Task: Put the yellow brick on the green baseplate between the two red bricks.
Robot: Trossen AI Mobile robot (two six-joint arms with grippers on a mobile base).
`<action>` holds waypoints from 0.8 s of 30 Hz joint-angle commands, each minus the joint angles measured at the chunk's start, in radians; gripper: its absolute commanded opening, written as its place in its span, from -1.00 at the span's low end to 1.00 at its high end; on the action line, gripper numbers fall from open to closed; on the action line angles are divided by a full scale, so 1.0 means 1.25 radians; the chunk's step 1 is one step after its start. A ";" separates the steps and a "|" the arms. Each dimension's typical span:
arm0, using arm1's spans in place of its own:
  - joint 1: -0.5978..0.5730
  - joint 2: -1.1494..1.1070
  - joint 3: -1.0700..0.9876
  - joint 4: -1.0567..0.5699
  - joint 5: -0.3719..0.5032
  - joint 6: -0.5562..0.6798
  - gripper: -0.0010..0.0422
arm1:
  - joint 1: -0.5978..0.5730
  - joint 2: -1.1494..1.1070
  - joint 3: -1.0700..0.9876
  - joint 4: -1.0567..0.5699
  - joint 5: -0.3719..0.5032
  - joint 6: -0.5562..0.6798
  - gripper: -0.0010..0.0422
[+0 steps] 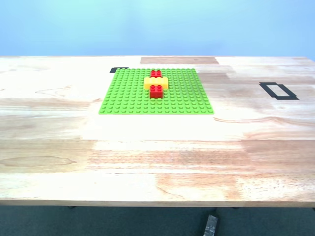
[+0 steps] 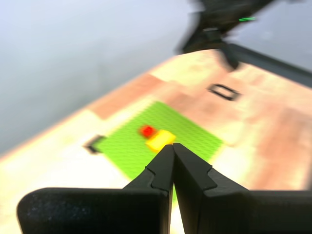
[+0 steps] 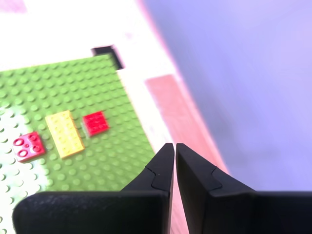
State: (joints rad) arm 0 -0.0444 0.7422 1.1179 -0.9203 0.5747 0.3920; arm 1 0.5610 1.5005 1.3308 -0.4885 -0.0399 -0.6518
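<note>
The green baseplate [image 1: 128, 98] lies flat on the far middle of the wooden table. On it the yellow brick [image 1: 156, 82] sits between the two red bricks [image 1: 155, 73] [image 1: 156, 91], with a small gap to each. Neither arm shows in the exterior view. My first gripper [image 2: 173, 146] is shut and empty, high above the table, looking down on the baseplate [image 2: 131, 151], the yellow brick [image 2: 161, 140] and one red brick [image 2: 147, 130]. My second gripper [image 3: 174, 146] is also shut and empty, above the baseplate [image 3: 58, 87] edge, apart from the yellow brick [image 3: 64, 134] and red bricks [image 3: 95, 123] [image 3: 29, 146].
A black tape rectangle [image 1: 278, 91] marks the table at the exterior view's right. A small black mark [image 1: 119, 70] sits at the baseplate's far corner, with a darker wood patch [image 1: 179, 60] behind. A dark object [image 1: 210, 225] lies on the floor below the table's front edge. The other arm [image 2: 219, 24] appears blurred.
</note>
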 commanded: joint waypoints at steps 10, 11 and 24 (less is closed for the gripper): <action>0.001 -0.193 -0.244 0.380 -0.184 -0.153 -0.96 | -0.159 -0.598 -0.494 0.316 0.028 0.293 -0.96; 0.001 -0.214 -0.278 0.409 -0.202 -0.157 -0.96 | -0.168 -0.642 -0.529 0.335 0.041 0.331 -0.96; 0.001 -0.455 -0.670 0.807 -0.372 -0.306 -0.96 | -0.183 -0.997 -0.898 0.508 0.249 0.477 -0.96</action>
State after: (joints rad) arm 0 -0.0441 0.1848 0.3119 0.0612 0.1097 0.0238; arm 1 0.3317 0.2741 0.2375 0.1432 0.2714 -0.0650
